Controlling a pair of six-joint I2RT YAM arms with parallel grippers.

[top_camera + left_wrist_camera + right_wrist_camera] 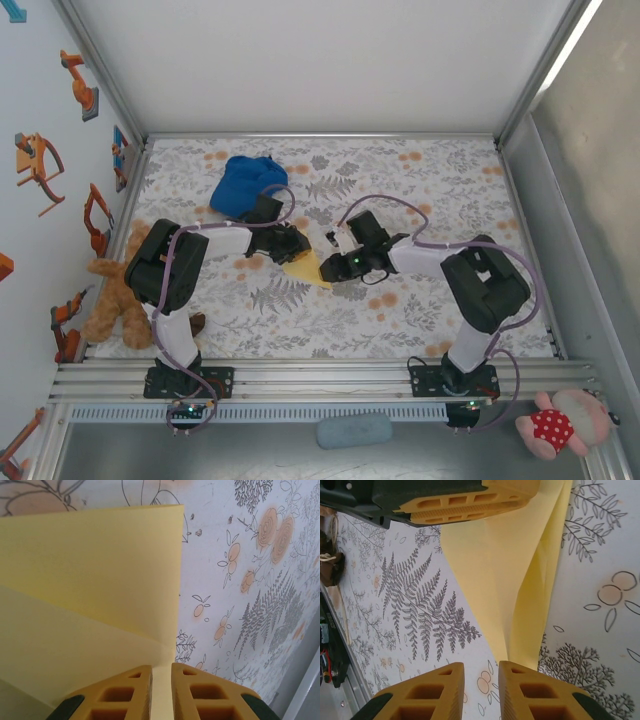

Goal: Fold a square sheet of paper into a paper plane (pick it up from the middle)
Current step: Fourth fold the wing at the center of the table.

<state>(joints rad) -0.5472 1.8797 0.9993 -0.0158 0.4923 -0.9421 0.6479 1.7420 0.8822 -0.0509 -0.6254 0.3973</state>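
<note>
**Sheet pinched on the left, point waiting on the right**

Partly folded already, to judge by the square sheet of paper from above: a yellow wedge at mid-table, between the two arms, seemingly raised at one side with its pointed end down toward the table. Layered in the left wrist view, one flap over another, with a straight free edge on the right. Clamped by the left fingers, closed on a lower edge with yellow showing in the slit between them. Narrowly parted at the right fingers, nothing in the gap, the sheet's point just at one tip. Probably about to take or press that point.

To do it well:
- Hold the left pinch firm as the anchor.
- Bring the right fingers squarely onto the pointed end, catching both layers together rather than one.
- Line up the edges before pressing any crease.
- Pull gently, for fear of tearing or buckling such thin stuff.
- Steer clear of the blue cap beyond the left arm.
</note>
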